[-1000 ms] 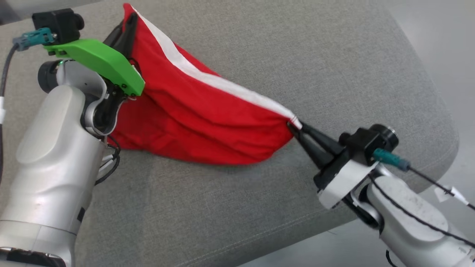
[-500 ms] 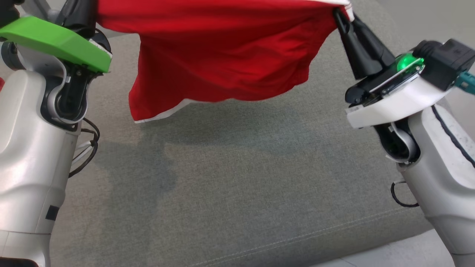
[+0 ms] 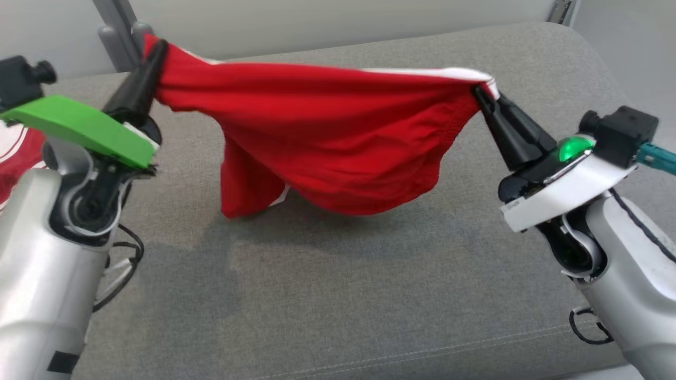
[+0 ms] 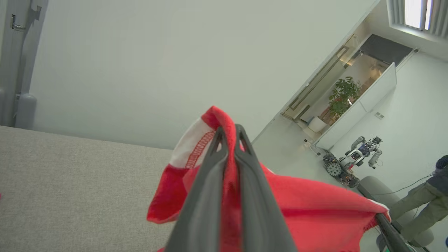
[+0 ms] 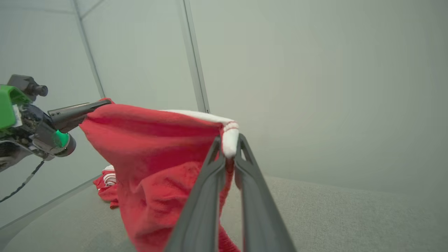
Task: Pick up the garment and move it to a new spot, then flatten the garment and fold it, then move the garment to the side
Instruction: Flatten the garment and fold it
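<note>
grey cushion [image 3: 338,295] | left arm [image 3: 42,274], right arm [image 3: 628,264] raised apart | both jaws clenched on red garment [image 3: 338,142] corners, stretched between

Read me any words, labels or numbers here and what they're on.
None can be read.
The red garment has a plain white band, no lettering.
The left gripper and right gripper holding it bear no markings.
White marks on the red cloth at far left are cut off, unreadable.

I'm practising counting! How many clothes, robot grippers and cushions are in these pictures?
Clothes: 2, the red garment held up and a red-and-white cloth at the left.
Grippers: 2, left gripper and right gripper.
Cushions: 1, the grey cushion.
Total: 5.
</note>
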Available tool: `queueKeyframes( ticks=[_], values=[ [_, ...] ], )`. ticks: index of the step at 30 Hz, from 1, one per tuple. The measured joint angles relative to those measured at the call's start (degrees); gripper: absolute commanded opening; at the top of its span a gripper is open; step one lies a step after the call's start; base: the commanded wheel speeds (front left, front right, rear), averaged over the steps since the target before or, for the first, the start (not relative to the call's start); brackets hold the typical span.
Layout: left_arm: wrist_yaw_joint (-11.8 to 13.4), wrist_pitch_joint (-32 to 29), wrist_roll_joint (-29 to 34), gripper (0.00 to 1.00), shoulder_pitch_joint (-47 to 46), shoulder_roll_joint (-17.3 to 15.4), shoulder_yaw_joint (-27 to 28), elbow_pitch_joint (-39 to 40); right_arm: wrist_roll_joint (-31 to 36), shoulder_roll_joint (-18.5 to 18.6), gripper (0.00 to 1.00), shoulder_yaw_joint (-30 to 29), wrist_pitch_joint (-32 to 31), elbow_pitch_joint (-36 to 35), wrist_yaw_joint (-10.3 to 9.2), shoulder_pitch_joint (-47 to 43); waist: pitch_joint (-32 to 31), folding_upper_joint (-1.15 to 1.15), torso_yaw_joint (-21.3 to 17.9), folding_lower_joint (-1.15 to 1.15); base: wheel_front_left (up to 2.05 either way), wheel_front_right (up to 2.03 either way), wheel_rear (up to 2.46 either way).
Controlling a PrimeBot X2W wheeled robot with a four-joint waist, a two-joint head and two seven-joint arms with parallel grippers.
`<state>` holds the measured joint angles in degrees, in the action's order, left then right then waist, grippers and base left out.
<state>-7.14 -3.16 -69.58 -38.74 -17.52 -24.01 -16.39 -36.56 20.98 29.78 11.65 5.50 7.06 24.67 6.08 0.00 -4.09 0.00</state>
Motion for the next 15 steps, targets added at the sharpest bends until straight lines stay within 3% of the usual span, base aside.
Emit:
queueKeyframes(
  ticks=[2,5,9,15],
  values=[
    [0.0,1.8,-0.2,0.00,-0.4,-1.8,2.4,3.3,0.4,0.3,0.00,-2.2,1.5,-3.1,0.04,1.3,0.7,0.00,0.3,0.00,0.00,0.00,0.00],
    [0.0,3.2,-1.1,0.00,-1.1,-2.1,4.0,7.0,1.7,-0.6,0.00,-5.4,2.8,-6.9,0.08,5.2,1.2,0.00,0.3,0.00,0.00,0.00,0.00],
    [0.0,2.4,-1.0,0.00,-0.8,-2.6,3.4,7.9,2.1,0.2,0.00,-3.1,2.8,-6.6,0.07,5.3,1.3,0.00,0.2,0.00,0.00,0.00,0.00],
    [0.1,-3.3,-1.5,0.00,2.3,-4.9,0.7,7.4,-0.9,1.3,0.00,-0.8,1.2,-4.9,0.07,3.7,2.0,0.00,0.2,0.00,0.00,0.00,0.00]
  ],
)
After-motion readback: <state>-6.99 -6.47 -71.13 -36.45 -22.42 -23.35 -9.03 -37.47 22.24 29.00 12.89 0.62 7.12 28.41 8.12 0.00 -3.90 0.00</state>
